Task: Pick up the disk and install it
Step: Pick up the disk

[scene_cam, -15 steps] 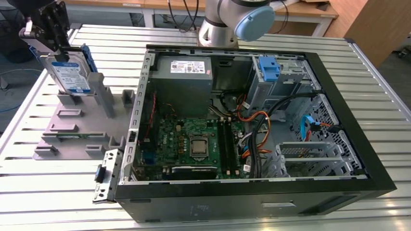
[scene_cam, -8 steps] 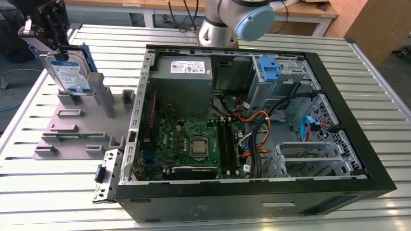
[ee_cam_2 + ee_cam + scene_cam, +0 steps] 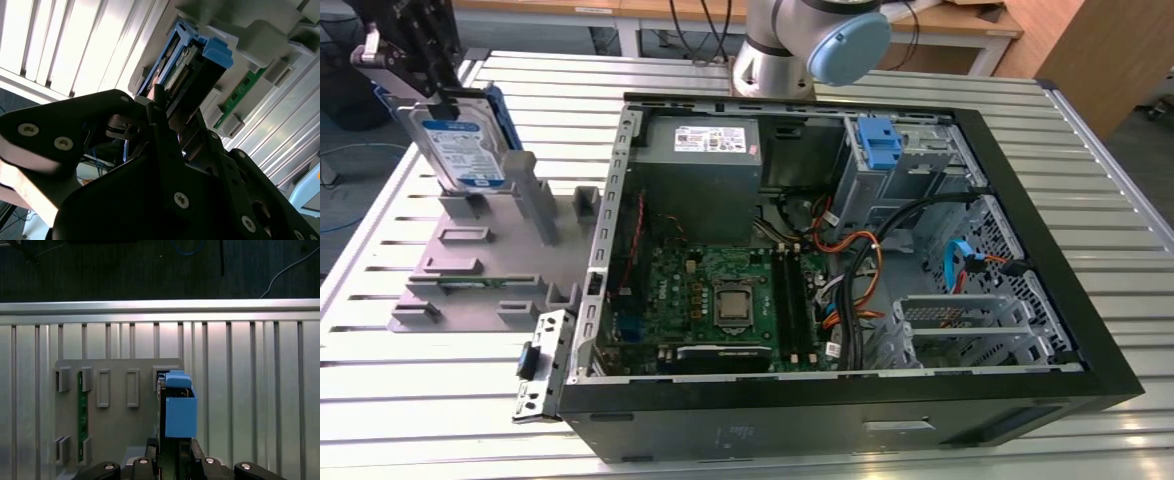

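The disk (image 3: pixel 460 150) stands on edge at the far end of a grey holder (image 3: pixel 467 270), on the exterior view's left. Its silver face carries a white-and-blue label, and a blue carrier frames it. My black gripper (image 3: pixel 424 98) comes down onto its top edge. In the first wrist view the fingers (image 3: pixel 150 445) flank the disk's blue-framed end (image 3: pixel 179 410). The second wrist view shows the disk (image 3: pixel 192 65) caught between the jaws of the gripper (image 3: pixel 170 120), so the gripper is shut on the disk. Whether its lower edge still sits in the holder slot I cannot tell.
An open computer case (image 3: pixel 1107 330) lies on the slatted metal table (image 3: pixel 440 400), on the exterior view's right. Inside are a grey power supply (image 3: pixel 707 150), a motherboard (image 3: pixel 720 300), cables and a blue bracket (image 3: pixel 881 140) at the drive bay. A green memory stick (image 3: pixel 82 410) sits in the holder.
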Action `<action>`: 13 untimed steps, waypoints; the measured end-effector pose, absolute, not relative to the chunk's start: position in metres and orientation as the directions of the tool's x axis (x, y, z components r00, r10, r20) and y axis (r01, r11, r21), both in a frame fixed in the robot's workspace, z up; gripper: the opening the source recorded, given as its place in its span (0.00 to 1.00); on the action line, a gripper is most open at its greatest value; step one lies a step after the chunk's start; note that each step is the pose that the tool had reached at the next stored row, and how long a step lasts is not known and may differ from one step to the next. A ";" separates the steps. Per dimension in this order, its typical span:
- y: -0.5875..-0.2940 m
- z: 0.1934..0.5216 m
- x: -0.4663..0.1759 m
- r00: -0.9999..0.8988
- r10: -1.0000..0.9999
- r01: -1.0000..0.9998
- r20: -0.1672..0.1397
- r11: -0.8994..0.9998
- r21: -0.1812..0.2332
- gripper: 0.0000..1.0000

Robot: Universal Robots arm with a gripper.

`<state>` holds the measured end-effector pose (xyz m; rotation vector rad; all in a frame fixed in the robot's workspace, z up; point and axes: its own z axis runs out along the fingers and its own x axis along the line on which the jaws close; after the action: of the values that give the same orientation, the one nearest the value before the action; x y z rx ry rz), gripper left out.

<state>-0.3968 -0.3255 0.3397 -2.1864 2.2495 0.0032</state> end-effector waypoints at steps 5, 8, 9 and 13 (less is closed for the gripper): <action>-0.326 0.344 -0.397 -0.028 -1.000 -1.000 -0.005 0.028 -0.002 0.35; -0.326 0.344 -0.397 -0.028 -1.000 -1.000 -0.005 0.028 -0.002 0.35; -0.326 0.344 -0.397 -0.028 -1.000 -1.000 -0.005 0.028 -0.002 0.35; -0.326 0.345 -0.397 -0.028 -1.000 -1.000 -0.005 0.028 -0.002 0.35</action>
<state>-0.3968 -0.3256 0.3449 -2.1865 2.2495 0.0033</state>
